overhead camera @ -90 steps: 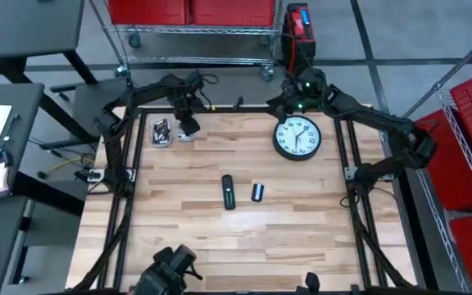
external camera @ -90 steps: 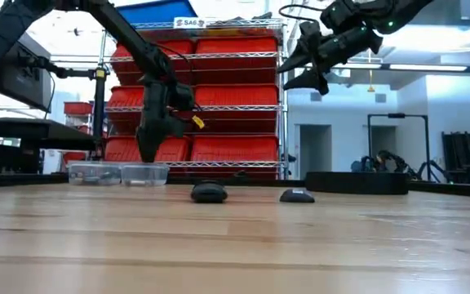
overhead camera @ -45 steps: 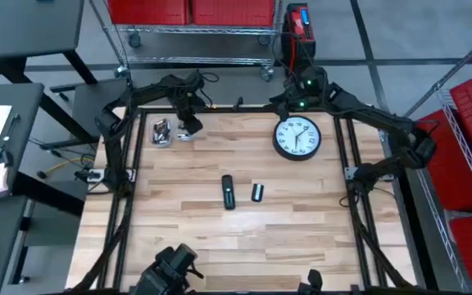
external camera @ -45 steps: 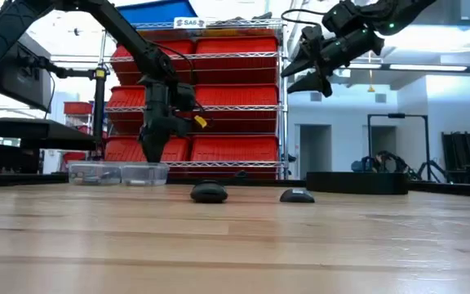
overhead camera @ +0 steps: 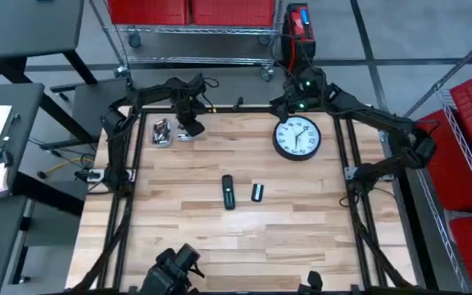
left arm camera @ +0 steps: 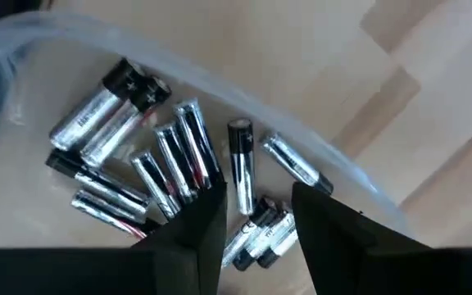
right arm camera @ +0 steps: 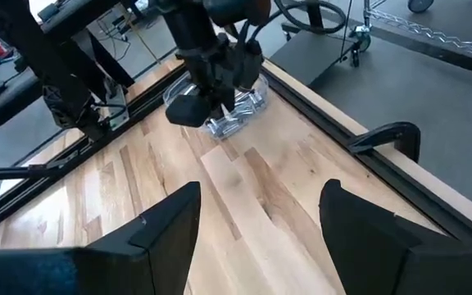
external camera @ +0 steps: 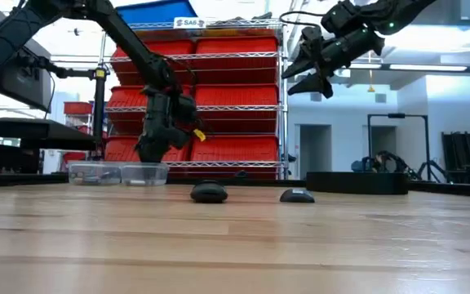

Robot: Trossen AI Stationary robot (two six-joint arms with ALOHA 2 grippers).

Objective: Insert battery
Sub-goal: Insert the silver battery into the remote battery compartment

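Observation:
A clear tray (overhead camera: pixel 162 131) at the table's far left holds several silver-and-black batteries (left arm camera: pixel 170 160). My left gripper (left arm camera: pixel 256 221) hangs open just above them, tilted over the tray (external camera: pixel 121 173), with one battery (left arm camera: pixel 240 164) lying ahead of the gap between its fingers. A black remote (overhead camera: pixel 229 191) lies face down at the table's middle, and its loose cover (overhead camera: pixel 257 192) lies to its right. High above the far edge, my right gripper (right arm camera: pixel 260 229) is open and holds nothing.
A round black wall clock (overhead camera: pixel 297 137) lies flat at the far right of the table. A wire shelf with red bins (external camera: pixel 219 98) stands behind the table. The near half of the wooden table (overhead camera: pixel 236 246) is bare.
My left gripper has tipped over the battery tray, its wrist swinging a little toward the table's right while its fingers stay above the batteries. My right gripper has sunk slightly.

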